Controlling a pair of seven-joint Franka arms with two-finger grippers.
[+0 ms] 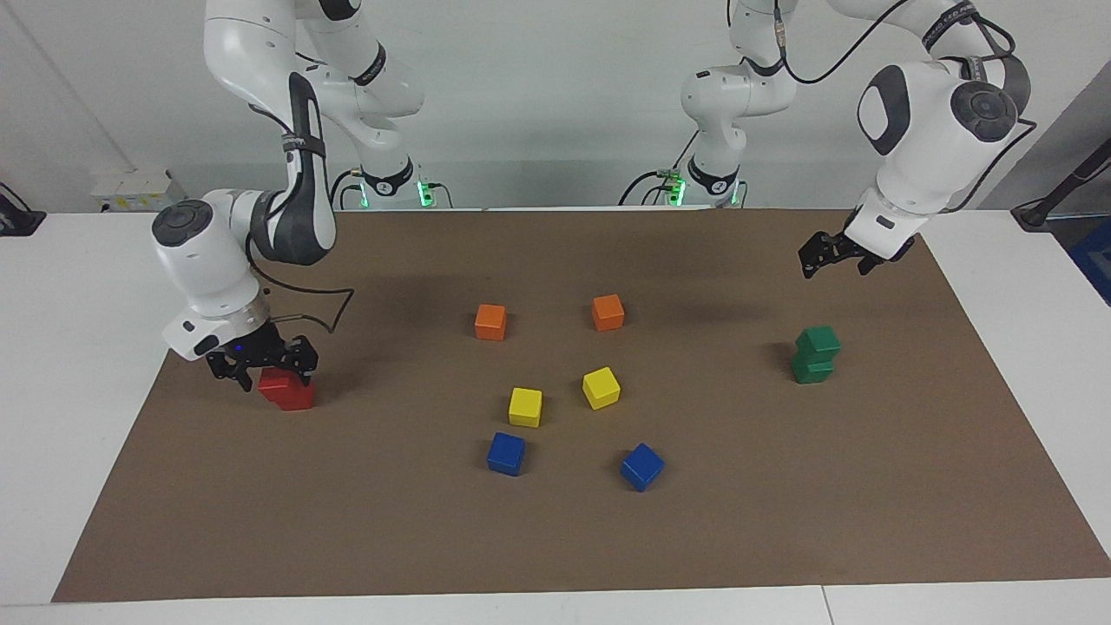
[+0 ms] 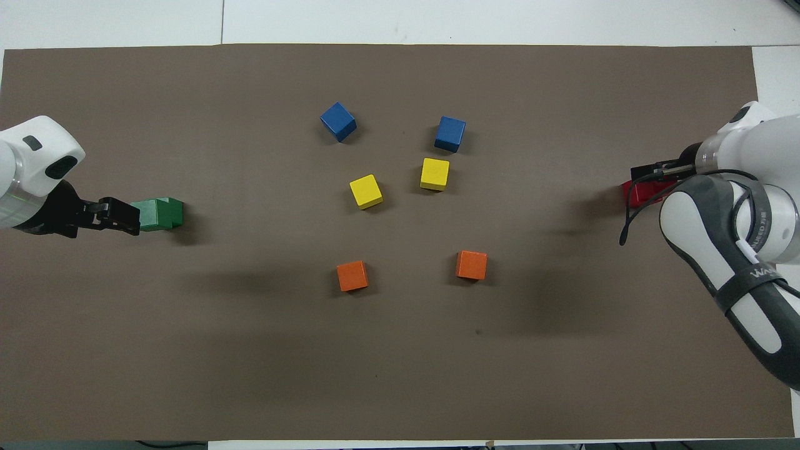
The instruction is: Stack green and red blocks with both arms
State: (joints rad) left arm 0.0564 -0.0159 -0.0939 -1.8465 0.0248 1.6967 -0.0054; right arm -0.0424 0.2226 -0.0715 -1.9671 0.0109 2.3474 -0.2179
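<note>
Two green blocks (image 1: 816, 354) stand stacked, the upper one slightly askew, toward the left arm's end of the mat; they also show in the overhead view (image 2: 159, 213). My left gripper (image 1: 835, 253) is open and empty in the air above and beside the green stack, and shows in the overhead view (image 2: 122, 216). Two red blocks (image 1: 286, 388) stand stacked and offset toward the right arm's end; little of them shows in the overhead view (image 2: 634, 192). My right gripper (image 1: 276, 369) is low, down around the upper red block, and shows in the overhead view (image 2: 650, 172).
On the brown mat (image 1: 555, 538) between the stacks lie two orange cubes (image 1: 490, 321) (image 1: 608, 312), two yellow cubes (image 1: 525, 406) (image 1: 601, 387) and two blue cubes (image 1: 506, 453) (image 1: 642, 466), the blue ones farthest from the robots.
</note>
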